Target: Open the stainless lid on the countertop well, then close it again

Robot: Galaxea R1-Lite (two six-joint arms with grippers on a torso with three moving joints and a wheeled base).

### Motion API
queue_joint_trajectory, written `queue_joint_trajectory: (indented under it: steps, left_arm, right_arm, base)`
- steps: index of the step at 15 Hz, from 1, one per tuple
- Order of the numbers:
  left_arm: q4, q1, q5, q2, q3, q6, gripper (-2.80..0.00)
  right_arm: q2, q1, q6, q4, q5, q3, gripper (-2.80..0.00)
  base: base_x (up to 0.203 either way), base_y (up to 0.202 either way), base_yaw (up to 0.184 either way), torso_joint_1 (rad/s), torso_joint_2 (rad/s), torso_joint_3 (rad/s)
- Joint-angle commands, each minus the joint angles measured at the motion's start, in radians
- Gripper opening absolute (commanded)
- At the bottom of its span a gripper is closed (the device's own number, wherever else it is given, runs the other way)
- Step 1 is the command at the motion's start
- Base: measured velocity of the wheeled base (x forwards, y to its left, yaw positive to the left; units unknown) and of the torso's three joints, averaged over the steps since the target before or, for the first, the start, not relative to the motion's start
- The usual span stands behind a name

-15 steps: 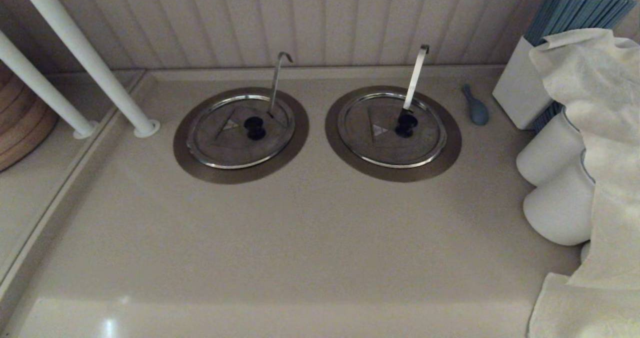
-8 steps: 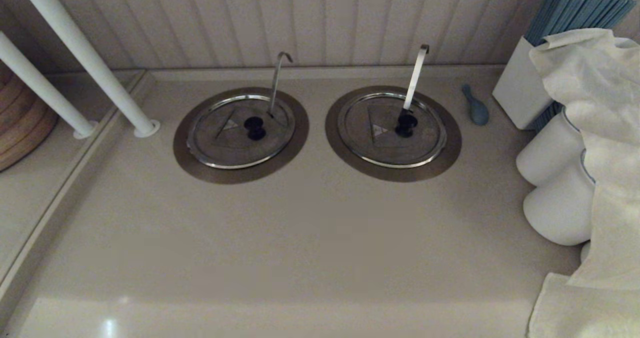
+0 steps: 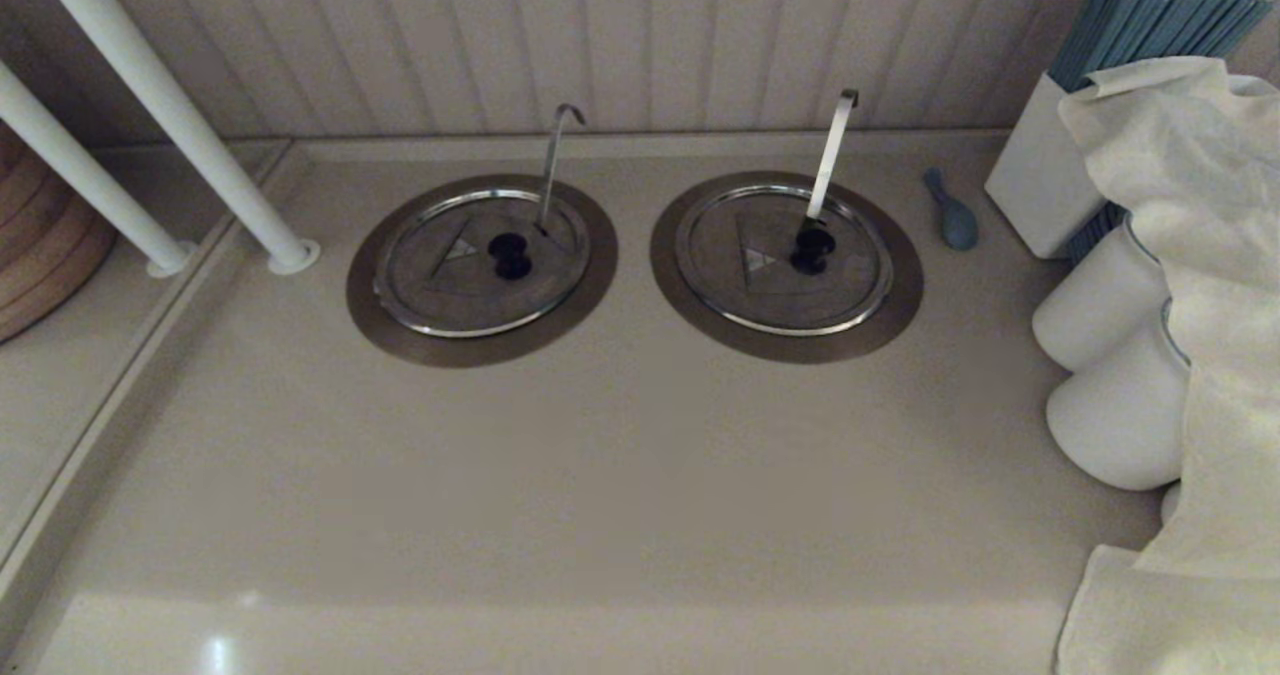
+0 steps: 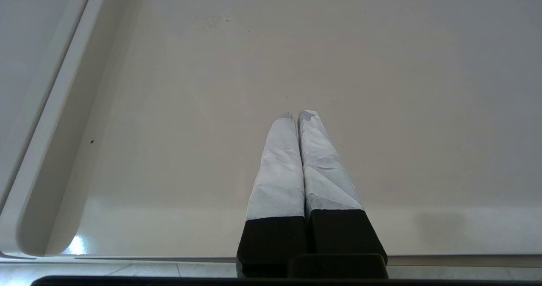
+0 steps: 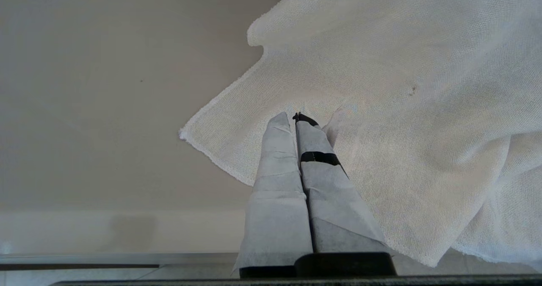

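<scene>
The stainless lid (image 3: 470,280) lies flat and closed in the left countertop well, whose bronze collar (image 3: 372,317) rings it. It has a black centre knob (image 3: 510,253), a small triangle sticker (image 3: 459,249) and a thin curled-hook rod (image 3: 553,160) rising through it. Neither gripper shows in the head view. In the left wrist view my left gripper (image 4: 297,115) is shut and empty above bare counter near the front edge. The right wrist view has my right gripper (image 5: 293,117) shut and empty over a white cloth (image 5: 402,108).
The twin lid (image 3: 782,260) with a broad flat handle (image 3: 832,150) sits in the right well. A blue spoon (image 3: 950,211), a white holder of blue straws (image 3: 1050,175), white jars (image 3: 1100,305) and draped cloth (image 3: 1200,255) crowd the right. Two white poles (image 3: 180,125) stand at the left.
</scene>
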Motion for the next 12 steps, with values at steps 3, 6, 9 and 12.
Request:
queue_joint_trajectory:
  steps: [3, 6, 9, 12]
  left_arm:
    - [0.000, 0.000, 0.001, 0.002, 0.000, -0.003, -2.80]
    - [0.000, 0.000, 0.002, 0.003, 0.000, -0.003, -2.80]
    - [0.000, 0.000, 0.002, 0.002, 0.000, -0.004, -2.80]
    - [0.000, 0.000, 0.002, 0.003, 0.000, -0.005, -2.80]
  right_arm:
    - [0.000, 0.001, 0.000, 0.001, 0.000, 0.000, -2.80]
    - [0.000, 0.001, -0.005, 0.001, 0.000, 0.000, -2.80]
    - [0.000, 0.001, -0.005, 0.001, 0.000, 0.000, -2.80]
    - [0.000, 0.000, -0.006, -0.001, 0.002, 0.000, -2.80]
  base:
    - [0.000, 0.000, 0.000, 0.000, 0.00, 0.000]
    - [0.000, 0.000, 0.000, 0.000, 0.00, 0.000]
    - [0.000, 0.000, 0.000, 0.000, 0.00, 0.000]
    - [0.000, 0.000, 0.000, 0.000, 0.00, 0.000]
